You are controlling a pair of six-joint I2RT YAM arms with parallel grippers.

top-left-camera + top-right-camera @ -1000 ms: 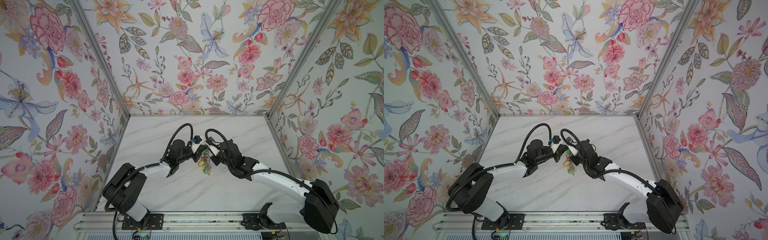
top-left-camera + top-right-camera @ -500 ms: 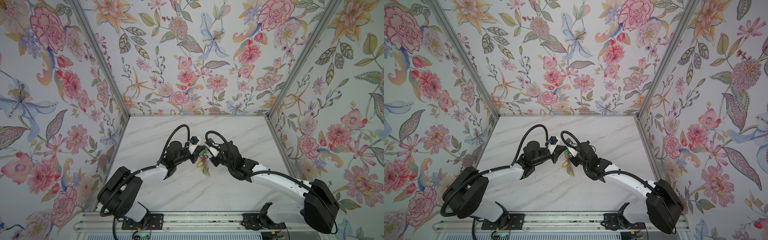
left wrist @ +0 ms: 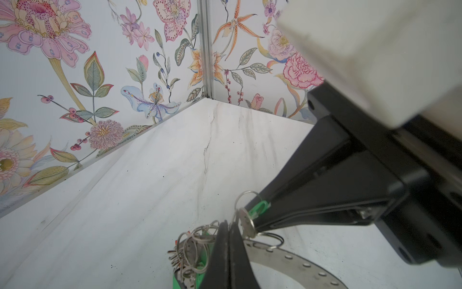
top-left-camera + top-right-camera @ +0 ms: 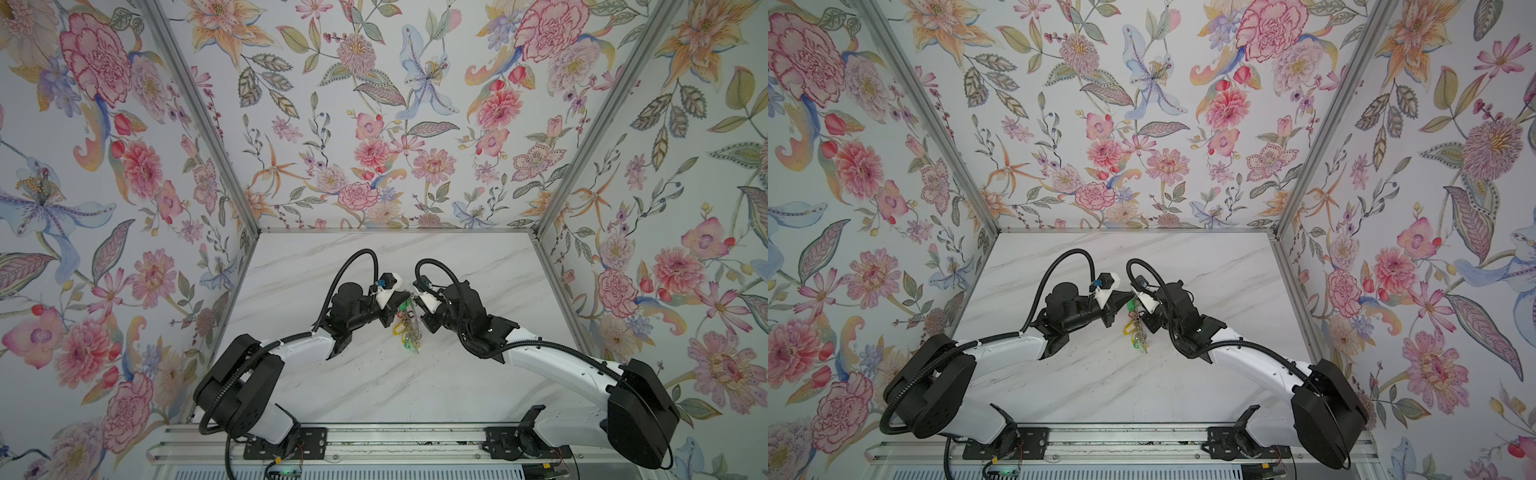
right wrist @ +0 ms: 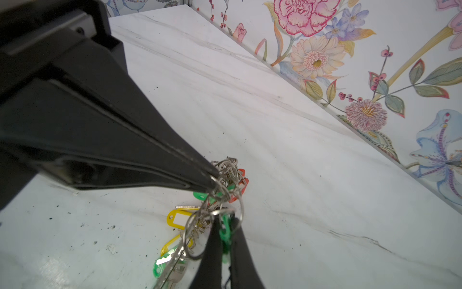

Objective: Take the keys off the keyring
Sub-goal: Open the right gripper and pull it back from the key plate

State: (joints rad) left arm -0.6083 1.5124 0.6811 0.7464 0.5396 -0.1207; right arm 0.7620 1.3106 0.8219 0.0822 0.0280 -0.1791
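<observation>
Separation is your step in hand. Your left gripper is pinched shut on a wire split ring among the keys, mid-table beside the flat, holed steel keyring. Your right gripper clamps a green plastic tag. Next, I judge, you must draw apart, working the springy ring free.
</observation>
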